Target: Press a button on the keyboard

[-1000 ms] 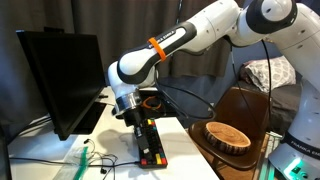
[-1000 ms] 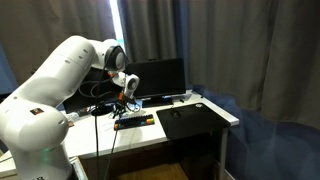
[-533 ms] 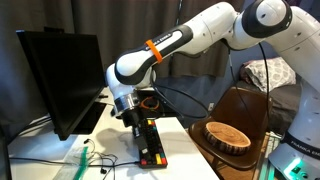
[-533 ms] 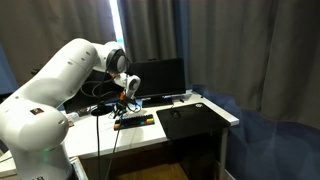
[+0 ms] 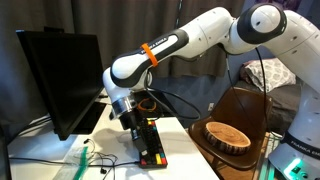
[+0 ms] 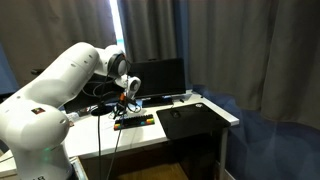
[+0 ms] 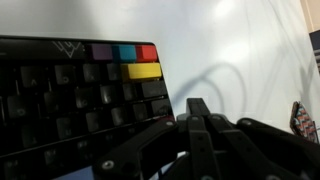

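The keyboard point(image 5: 151, 141) is slim and black with a red-orange strip, lying on the white table; it also shows in an exterior view point(image 6: 134, 121). In the wrist view the keyboard point(image 7: 80, 100) fills the left, with purple, blue, red and yellow keys at its end. My gripper point(image 5: 134, 124) hangs low over the keyboard's near end and shows too in an exterior view point(image 6: 127, 104). In the wrist view its fingers point(image 7: 198, 106) are pressed together, empty, with the tips just beside the keyboard's end edge. Whether they touch a key is hidden.
A large black monitor point(image 5: 60, 75) stands beside the keyboard, also in an exterior view point(image 6: 157, 76). A flat black mat point(image 6: 192, 120) lies at the table's far side. A flat round wood slice sits on a brown chair. Cables point(image 5: 185, 100) trail behind the gripper.
The arm has shifted slightly and the gripper has sunk a little toward the keyboard. The keyboard has not moved.
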